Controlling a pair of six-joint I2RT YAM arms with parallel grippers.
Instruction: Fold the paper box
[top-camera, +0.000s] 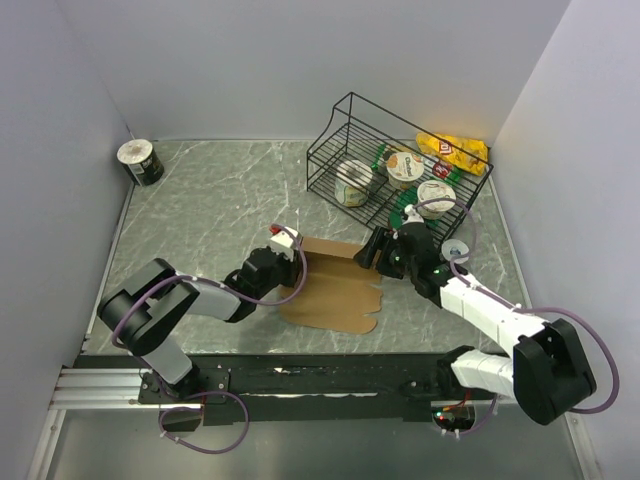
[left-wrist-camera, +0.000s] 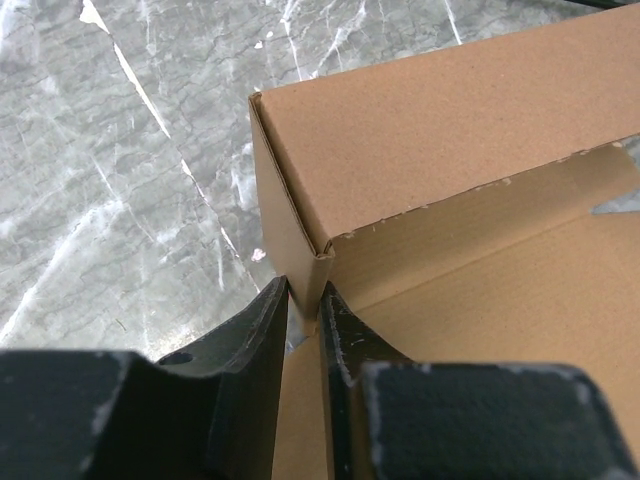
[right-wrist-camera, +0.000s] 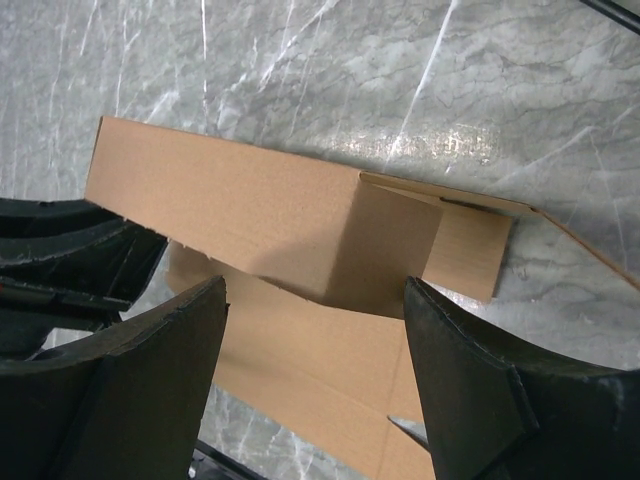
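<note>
The paper box (top-camera: 335, 290) lies half-folded at the middle of the worktop (top-camera: 200, 210). The left end effector (left-wrist-camera: 305, 295) is narrowed around its raised left corner, grip unclear. The right end effector (right-wrist-camera: 315, 285) spreads wide over the right end.

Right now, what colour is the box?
Plain brown, no print, on the box; it shows best in the right wrist view.

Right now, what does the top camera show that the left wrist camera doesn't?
Only the top view shows the wire basket holding food cups, and the open right gripper at the right end of the paper box. Only the left wrist view shows the left gripper straddling the box's upright corner wall. Both show brown cardboard on the marble table.
</note>
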